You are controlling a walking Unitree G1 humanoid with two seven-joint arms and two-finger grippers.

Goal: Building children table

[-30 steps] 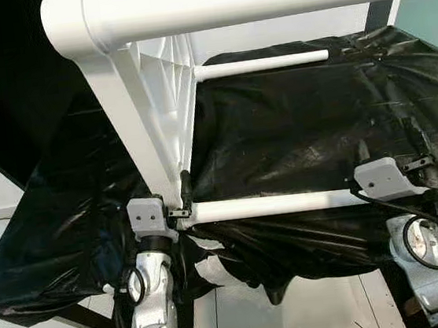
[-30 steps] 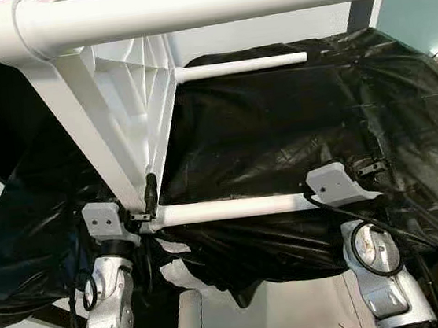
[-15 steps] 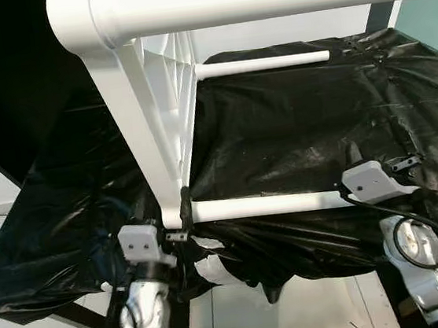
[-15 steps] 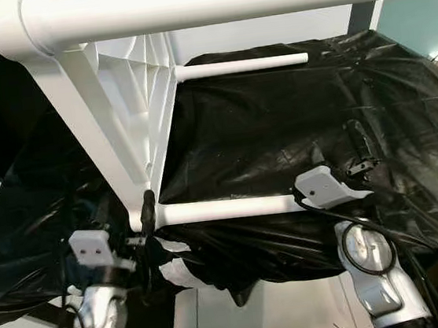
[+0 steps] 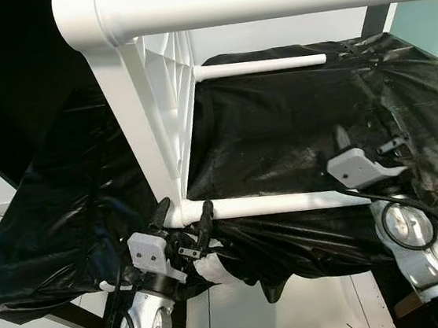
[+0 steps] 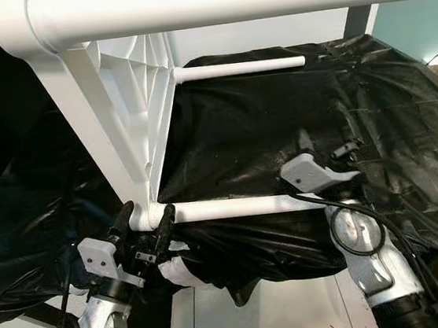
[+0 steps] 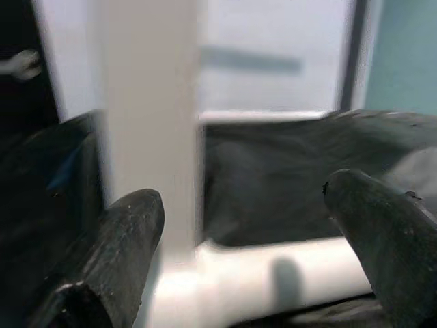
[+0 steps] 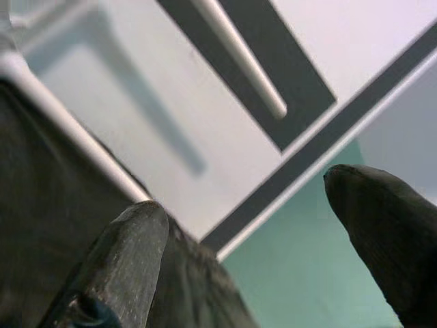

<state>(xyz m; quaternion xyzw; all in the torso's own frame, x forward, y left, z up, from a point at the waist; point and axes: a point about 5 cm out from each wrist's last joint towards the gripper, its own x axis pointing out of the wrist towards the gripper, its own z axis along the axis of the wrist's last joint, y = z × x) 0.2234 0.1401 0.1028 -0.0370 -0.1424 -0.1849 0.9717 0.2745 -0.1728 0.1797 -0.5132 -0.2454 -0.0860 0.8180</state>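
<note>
— What can't you make out?

— The frame (image 5: pixel 156 100) is cut off at the top and right edges of my eye views, so I cannot tell its whole shape. The tabletop is hidden under black sheet (image 5: pixel 294 124). In my left wrist view everything beyond my fingertips is blurred: a pale upright and a white tube crossing between them.

— Where is the frame against your fingers?

— Its lower corner joint (image 5: pixel 179 213) sits between my left fingers (image 5: pixel 184 222), one black finger (image 6: pixel 122 220) on each side of it. They are spread wide around the joint; whether either pad touches it, I cannot tell. The lower rail (image 5: pixel 279 203) runs from that joint toward my right side, and its far end is hidden behind my right wrist (image 5: pixel 358 168).

— And the right fingers?

— My right fingers (image 8: pixel 246 205) stand wide apart with nothing between them, pointing up past the sheet toward a pale wall with dark strips. They are just above the rail's end.

— How are the arms posed?

— Both come up from below the sheet's near edge, the left tilted inward toward the joint, the right leaning inward over the sheet.
</note>
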